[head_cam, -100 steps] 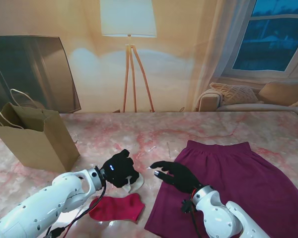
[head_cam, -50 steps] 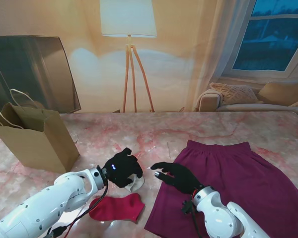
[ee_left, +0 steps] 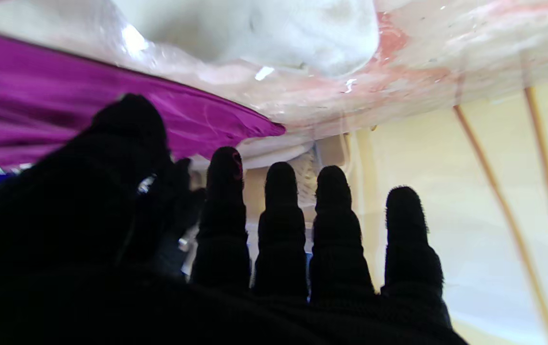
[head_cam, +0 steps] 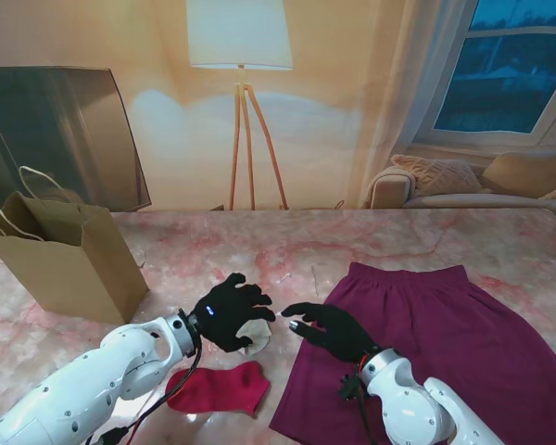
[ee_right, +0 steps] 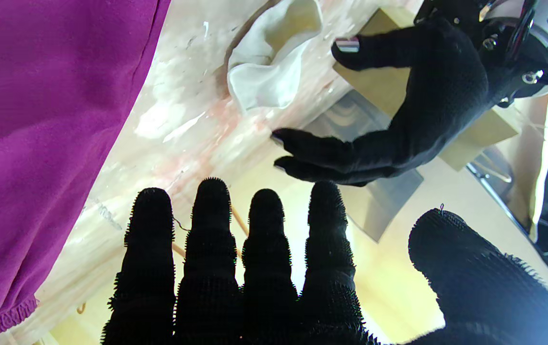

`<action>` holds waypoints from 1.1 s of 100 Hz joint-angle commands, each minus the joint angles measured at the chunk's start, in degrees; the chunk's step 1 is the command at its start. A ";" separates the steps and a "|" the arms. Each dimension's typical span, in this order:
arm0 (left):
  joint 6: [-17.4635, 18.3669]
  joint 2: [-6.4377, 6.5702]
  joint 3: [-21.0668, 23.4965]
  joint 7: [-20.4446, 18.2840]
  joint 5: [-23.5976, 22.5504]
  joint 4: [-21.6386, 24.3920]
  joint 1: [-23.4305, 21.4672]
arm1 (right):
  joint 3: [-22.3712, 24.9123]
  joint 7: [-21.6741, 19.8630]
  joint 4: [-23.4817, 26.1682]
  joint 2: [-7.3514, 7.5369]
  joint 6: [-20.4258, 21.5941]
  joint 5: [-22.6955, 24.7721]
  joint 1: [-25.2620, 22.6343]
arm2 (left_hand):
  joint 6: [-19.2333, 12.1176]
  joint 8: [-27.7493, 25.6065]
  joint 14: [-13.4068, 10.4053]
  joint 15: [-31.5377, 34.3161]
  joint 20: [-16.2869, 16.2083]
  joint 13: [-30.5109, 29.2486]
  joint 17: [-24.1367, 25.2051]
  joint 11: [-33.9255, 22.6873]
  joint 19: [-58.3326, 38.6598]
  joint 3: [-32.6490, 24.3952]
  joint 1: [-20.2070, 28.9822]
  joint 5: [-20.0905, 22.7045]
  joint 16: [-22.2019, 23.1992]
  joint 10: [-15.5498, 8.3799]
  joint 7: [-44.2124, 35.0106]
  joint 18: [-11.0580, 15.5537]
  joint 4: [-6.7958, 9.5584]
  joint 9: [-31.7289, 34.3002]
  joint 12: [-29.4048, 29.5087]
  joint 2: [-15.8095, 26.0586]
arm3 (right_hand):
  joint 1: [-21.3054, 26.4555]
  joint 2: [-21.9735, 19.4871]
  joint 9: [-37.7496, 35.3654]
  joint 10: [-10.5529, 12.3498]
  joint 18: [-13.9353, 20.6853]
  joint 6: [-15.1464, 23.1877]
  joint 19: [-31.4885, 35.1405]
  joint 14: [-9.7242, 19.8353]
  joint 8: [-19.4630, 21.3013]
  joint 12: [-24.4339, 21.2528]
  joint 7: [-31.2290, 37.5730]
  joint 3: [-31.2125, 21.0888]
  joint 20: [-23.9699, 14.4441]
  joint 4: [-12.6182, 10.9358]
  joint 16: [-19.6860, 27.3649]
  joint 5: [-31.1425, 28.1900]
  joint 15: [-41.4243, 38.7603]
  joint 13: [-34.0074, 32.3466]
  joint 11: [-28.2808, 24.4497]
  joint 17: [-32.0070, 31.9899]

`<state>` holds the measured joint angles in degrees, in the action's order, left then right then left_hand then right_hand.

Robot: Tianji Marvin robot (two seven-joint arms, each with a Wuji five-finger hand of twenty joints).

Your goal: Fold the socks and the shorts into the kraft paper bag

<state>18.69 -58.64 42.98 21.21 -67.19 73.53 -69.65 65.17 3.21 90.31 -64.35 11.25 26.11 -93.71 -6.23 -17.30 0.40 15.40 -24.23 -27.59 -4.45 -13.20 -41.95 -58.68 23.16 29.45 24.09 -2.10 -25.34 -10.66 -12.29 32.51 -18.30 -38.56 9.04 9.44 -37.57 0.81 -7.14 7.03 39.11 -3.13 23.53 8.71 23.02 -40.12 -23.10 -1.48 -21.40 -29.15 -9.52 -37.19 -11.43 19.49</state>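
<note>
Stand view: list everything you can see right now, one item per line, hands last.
Kraft paper bag: one, brown, upright at the table's far left.
White sock: one, cream, under the left hand's fingers.
Red sock: one, flat, nearer to me than the white sock.
Shorts: one, magenta, spread on the right.
Table: one, pink marble.
Floor lamp: one, wooden tripod, behind the table.
Sofa: one, beige, under the window.
Left hand: black glove, fingers spread.
Right hand: black glove, open, over the shorts' edge.
</note>
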 commanded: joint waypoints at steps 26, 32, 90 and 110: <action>-3.67 -3.08 7.23 -6.96 11.80 1.72 -6.04 | -0.06 0.04 0.11 0.01 0.22 0.10 -0.56 | 1.35 -4.95 2.90 5.92 -2.78 -3.59 -3.49 -4.09 -2.34 1.66 3.26 0.47 5.49 2.51 -8.54 -0.46 3.52 1.23 -5.04 4.54 | 0.38 -1.16 -0.02 0.22 0.16 1.48 1.57 -0.32 0.39 0.77 0.45 1.57 -2.16 2.30 -1.41 0.77 -0.92 -1.11 -0.72 0.08; -3.98 -3.32 8.32 -5.90 12.18 1.69 -6.93 | -0.07 0.06 0.09 0.00 0.22 0.07 -0.59 | -0.46 -10.38 2.57 9.58 -3.86 -5.60 -4.68 -7.85 -3.84 0.69 3.39 -0.71 9.98 1.17 -15.66 -0.50 3.31 3.35 -10.43 3.07 | 0.38 -1.15 -0.02 0.21 0.14 1.49 1.59 -0.32 0.39 0.77 0.47 1.56 -2.17 2.30 -1.41 0.74 -0.94 -1.16 -0.71 0.11; 2.51 -1.56 19.02 -12.37 10.91 6.28 -15.65 | -0.94 0.13 -0.16 -0.07 0.26 -0.14 0.00 | 3.41 0.15 1.67 1.19 -3.57 -2.83 -2.88 1.80 0.09 1.48 4.26 1.59 5.41 0.74 0.38 0.54 4.83 2.35 -2.56 1.16 | 0.38 -1.15 -0.22 0.17 0.17 1.57 1.60 -0.34 0.39 0.84 0.45 1.56 -2.19 2.30 -1.43 0.79 -0.95 -1.17 -0.86 0.12; 1.52 -1.21 16.22 -12.18 9.46 4.35 -13.92 | -1.30 0.00 -0.39 -0.08 0.29 -0.40 0.31 | 4.90 3.51 3.05 0.99 -3.99 0.85 -1.14 1.82 1.40 2.61 3.74 -4.21 5.22 1.66 6.85 0.55 5.19 -2.31 -1.47 1.89 | 0.37 -1.16 -0.31 0.13 0.18 1.48 1.59 -0.30 0.41 0.92 0.49 1.59 -2.19 2.30 -1.45 0.73 -0.99 -1.26 -1.02 0.11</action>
<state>20.70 -59.90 60.00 8.72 -57.11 78.73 -84.08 64.01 3.30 89.88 -64.33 11.34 25.75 -93.12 -1.87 -14.77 2.66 17.05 -28.37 -28.51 -6.52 -11.88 -41.19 -56.85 26.19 27.46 29.58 -0.87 -20.03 -10.16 -10.80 32.27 -19.93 -36.92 9.04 9.44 -37.57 0.81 -7.14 7.03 39.11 -3.13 23.53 8.71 23.02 -40.12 -23.11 -1.47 -21.40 -29.15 -9.52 -37.19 -11.60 19.49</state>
